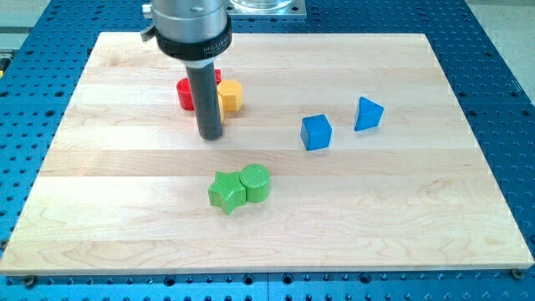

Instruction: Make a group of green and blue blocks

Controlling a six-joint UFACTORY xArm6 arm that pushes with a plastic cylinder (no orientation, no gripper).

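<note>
A green star block (226, 192) and a green cylinder (257, 183) sit touching each other near the board's lower middle. A blue cube (316, 132) and a blue triangular block (368, 114) stand apart to the view's right. My tip (211, 135) rests on the board above and slightly left of the green pair, well left of the blue cube, touching a yellow block just behind it.
A red block (184, 93) and a yellow hexagonal block (231, 96) sit just behind the rod, partly hidden by it. The wooden board (100, 209) lies on a blue perforated table (510, 125).
</note>
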